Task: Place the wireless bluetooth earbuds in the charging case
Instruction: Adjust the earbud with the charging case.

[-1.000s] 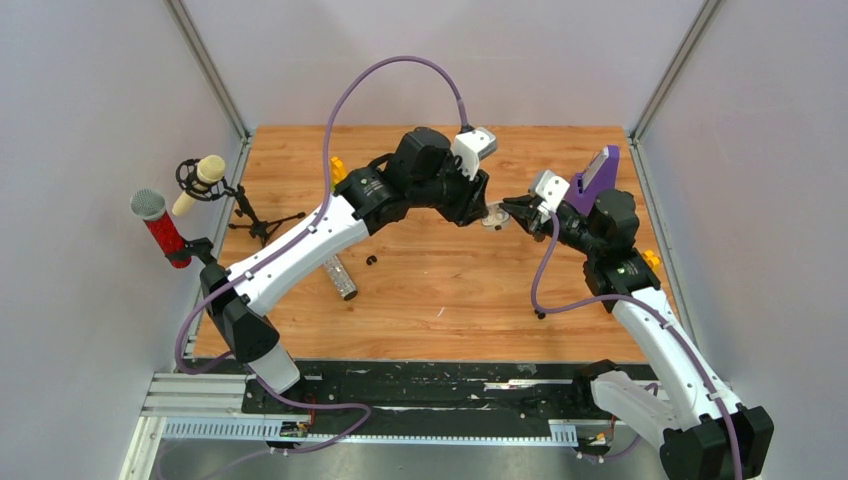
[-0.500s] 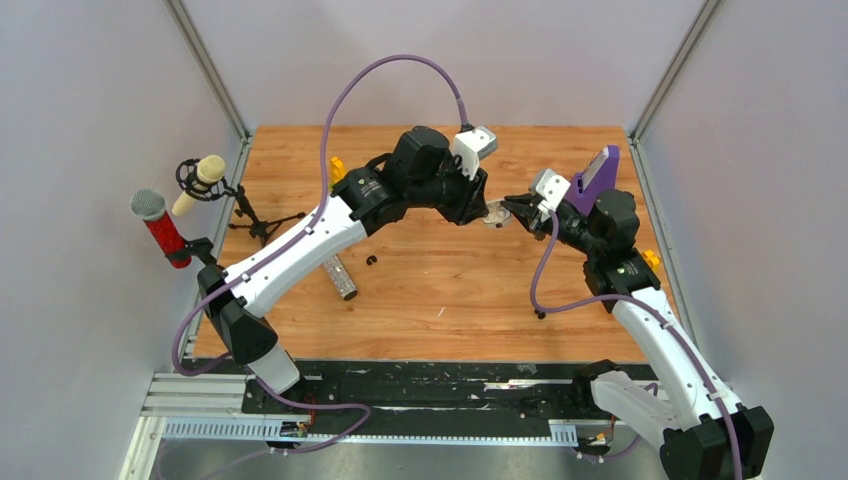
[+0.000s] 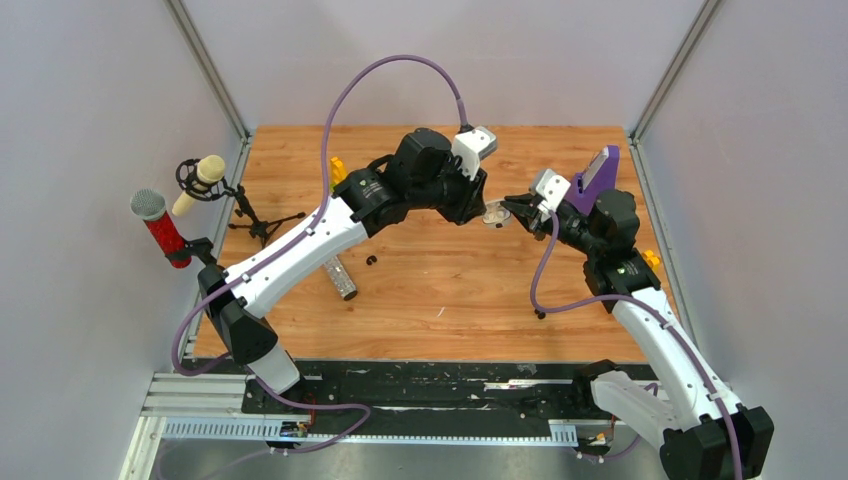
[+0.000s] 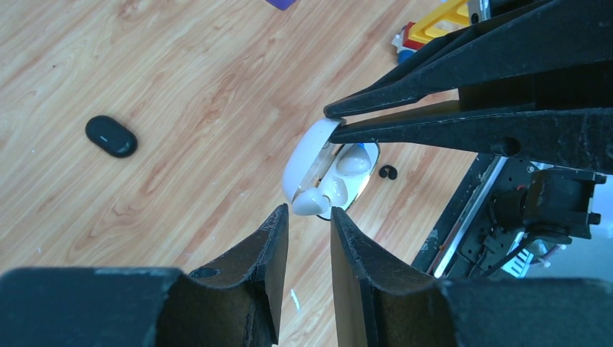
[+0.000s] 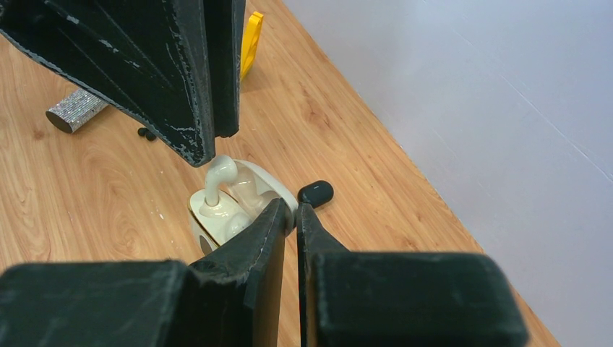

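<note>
1. Currently the white charging case (image 4: pixel 303 155) sits at the far middle of the table, between the two arms. Its lid is swung open, and it looks to be held up off the wood (not certain from these views).
2. Right gripper (image 5: pixel 291 208): jaws nearly together, pinching the rim of the case and steadying it from the right.
3. Left gripper (image 4: pixel 309 217): jaws narrow, with a slim gap through which bare wood shows. Nothing is visibly between them. The tips are right at the second white bud (image 4: pixel 311 202); I cannot tell whether they touch its head.
4. Done so far: the seated white bud (image 4: pixel 353 160) lies down in its well.
5. In progress: the second white bud has its stem at the other well, but its head stands proud of the case in the right wrist view. I judge it not fully home; it likely needs a push or a small reorientation.
6. Left to do: the black buds (image 5: pixel 147 134) lie loose on the table. They are nearer and to the left of the white case, just beside the silver cylinder (image 5: pixel 76 112).
7. Also untouched: the black case (image 4: pixel 110 136) rests on the wood, apart from both grippers. It appears closed.
8. Estimate: roughly a quarter to a half of the job done, with one bud of four clearly in and one partway.
</note>
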